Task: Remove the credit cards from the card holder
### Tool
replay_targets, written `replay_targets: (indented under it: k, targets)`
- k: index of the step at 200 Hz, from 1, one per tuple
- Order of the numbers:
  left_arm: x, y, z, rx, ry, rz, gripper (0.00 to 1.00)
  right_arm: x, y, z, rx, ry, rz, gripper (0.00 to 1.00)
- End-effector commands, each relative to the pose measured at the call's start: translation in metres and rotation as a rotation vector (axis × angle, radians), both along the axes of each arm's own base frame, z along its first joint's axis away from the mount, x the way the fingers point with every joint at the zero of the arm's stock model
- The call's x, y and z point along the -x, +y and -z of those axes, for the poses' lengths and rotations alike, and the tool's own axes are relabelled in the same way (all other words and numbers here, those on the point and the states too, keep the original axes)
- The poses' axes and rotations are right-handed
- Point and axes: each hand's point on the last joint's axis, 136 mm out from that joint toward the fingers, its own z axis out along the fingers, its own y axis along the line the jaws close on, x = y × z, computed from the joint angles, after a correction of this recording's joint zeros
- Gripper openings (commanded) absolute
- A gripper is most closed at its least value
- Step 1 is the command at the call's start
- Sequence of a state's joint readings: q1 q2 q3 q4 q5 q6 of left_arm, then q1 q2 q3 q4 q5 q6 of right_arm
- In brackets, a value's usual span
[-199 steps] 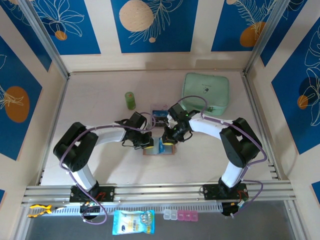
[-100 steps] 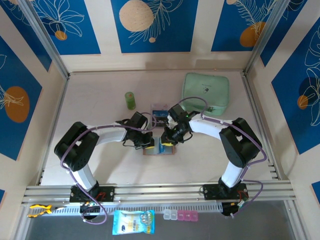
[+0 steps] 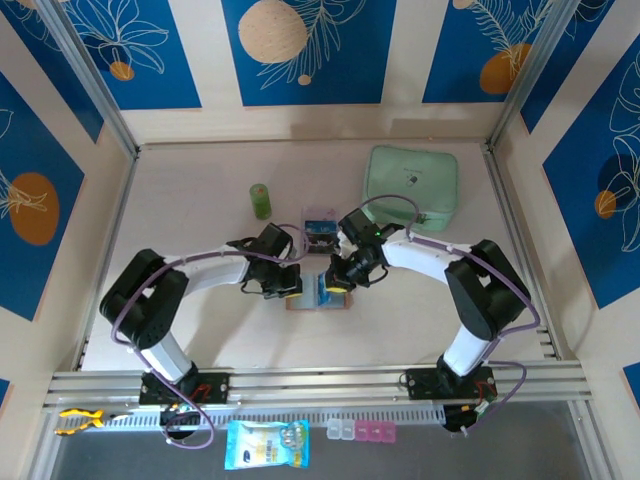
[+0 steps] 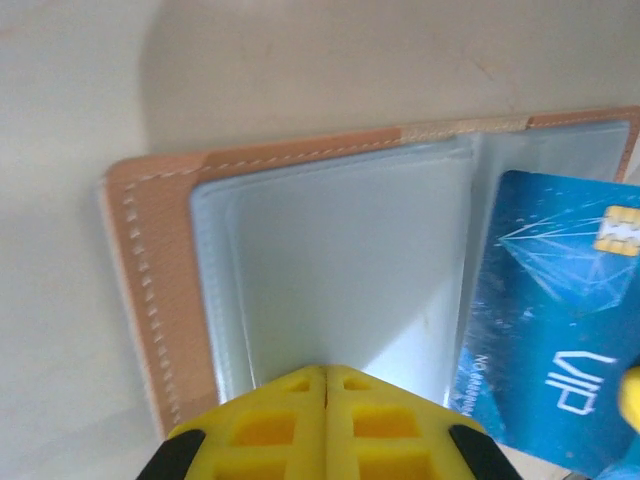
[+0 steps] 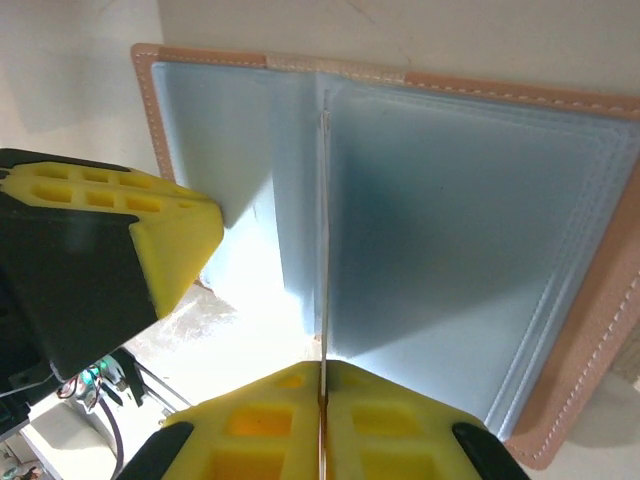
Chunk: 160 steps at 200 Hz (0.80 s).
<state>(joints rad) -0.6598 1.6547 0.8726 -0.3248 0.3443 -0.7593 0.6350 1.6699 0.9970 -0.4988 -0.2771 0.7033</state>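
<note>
The salmon-tan card holder (image 3: 334, 304) lies open on the table between the arms, its greyish-blue panels (image 4: 340, 270) facing up. My left gripper (image 4: 325, 373) is shut, with nothing between its fingers, and its tips press down on the holder's left panel. My right gripper (image 5: 322, 372) is shut on a blue credit card (image 4: 550, 310) with a gold chip. That card stands edge-on (image 5: 323, 250) above the holder's middle fold (image 5: 300, 150), tilted up from the right panel. From above, both grippers (image 3: 296, 290) (image 3: 336, 284) meet over the holder.
Cards lie in a clear pinkish tray just beyond the holder. A mint-green pouch (image 3: 412, 185) sits at the back right and a small green bottle (image 3: 260, 200) at the back left. A snack packet (image 3: 265, 443) and pill boxes (image 3: 360, 431) lie before the front rail.
The left arm's elbow has swung a little to the left. Both grippers stay over the holder, the right one shifting slightly with the card.
</note>
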Motion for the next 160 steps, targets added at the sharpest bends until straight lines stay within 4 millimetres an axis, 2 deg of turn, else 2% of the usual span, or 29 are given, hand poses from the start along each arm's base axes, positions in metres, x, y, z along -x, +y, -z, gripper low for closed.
replay_targets:
  k: [1, 50, 96, 160]
  targets:
    - [0.003, 0.012, -0.007, -0.06, -0.021, 0.014, 0.03, 0.002, -0.004, -0.015, -0.001, -0.013, -0.01, 0.11]
    - [-0.008, 0.015, -0.024, -0.044, -0.085, -0.011, 0.05, -0.007, -0.014, -0.031, 0.031, -0.086, -0.058, 0.1]
    - [-0.015, 0.03, -0.034, -0.022, -0.139, -0.058, 0.07, -0.026, -0.032, -0.046, 0.05, -0.182, -0.146, 0.07]
    - [-0.018, 0.058, -0.037, -0.008, -0.163, -0.137, 0.08, -0.059, -0.055, -0.069, 0.178, -0.499, -0.502, 0.03]
